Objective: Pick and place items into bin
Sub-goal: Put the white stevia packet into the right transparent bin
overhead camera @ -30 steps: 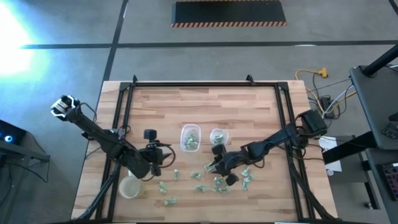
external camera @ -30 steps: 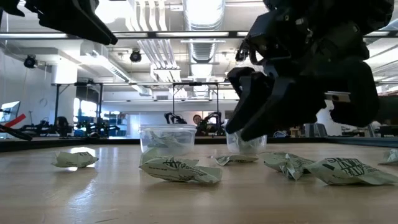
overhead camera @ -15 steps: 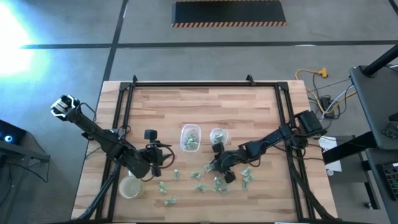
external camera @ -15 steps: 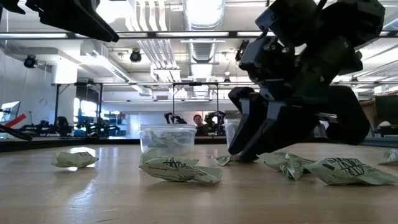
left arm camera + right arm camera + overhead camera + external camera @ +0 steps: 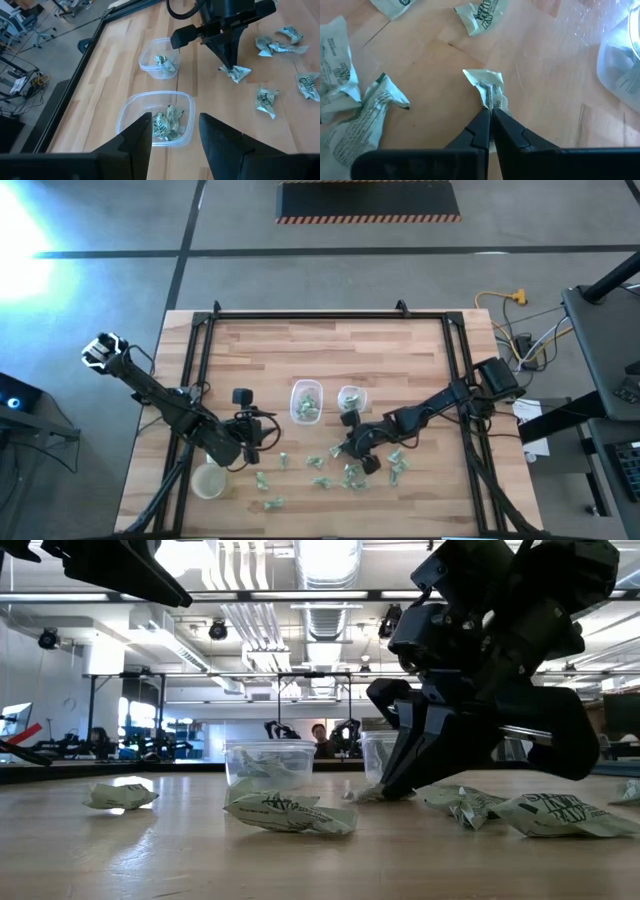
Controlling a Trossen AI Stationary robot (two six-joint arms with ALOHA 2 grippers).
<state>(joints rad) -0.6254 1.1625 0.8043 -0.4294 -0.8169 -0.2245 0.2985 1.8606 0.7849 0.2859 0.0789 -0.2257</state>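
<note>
Wrapped pieces [image 5: 345,475], pale green and white and crinkled, lie scattered on the wooden table [image 5: 330,345], and one of them is pinched at this moment. The right gripper [image 5: 489,116] has its two dark fingers pressed together on the edge of a single wrapped piece [image 5: 487,87], which rests on the wood with the fingertips down at table level. In the low view that gripper [image 5: 385,790] stands tilted over the piece, its tips at the table surface. In the left wrist view the same piece [image 5: 235,73] shows under the pointed tips of the right gripper [image 5: 230,67].

Just beside the pinched piece, on the side toward the back of the table, stands the small clear tub [image 5: 350,399], with a few pieces inside. A short gap to the left of that tub is the larger clear tub [image 5: 307,402], holding a thicker heap of pieces. More loose pieces lie near the small tub on its front side, spread toward the table's front edge.

The left gripper [image 5: 250,436] hovers on the far side of the larger tub from the small tub, its fingers apart and holding nothing. A pale round cup [image 5: 208,481] sits near the table's front corner, well apart from the small tub.
</note>
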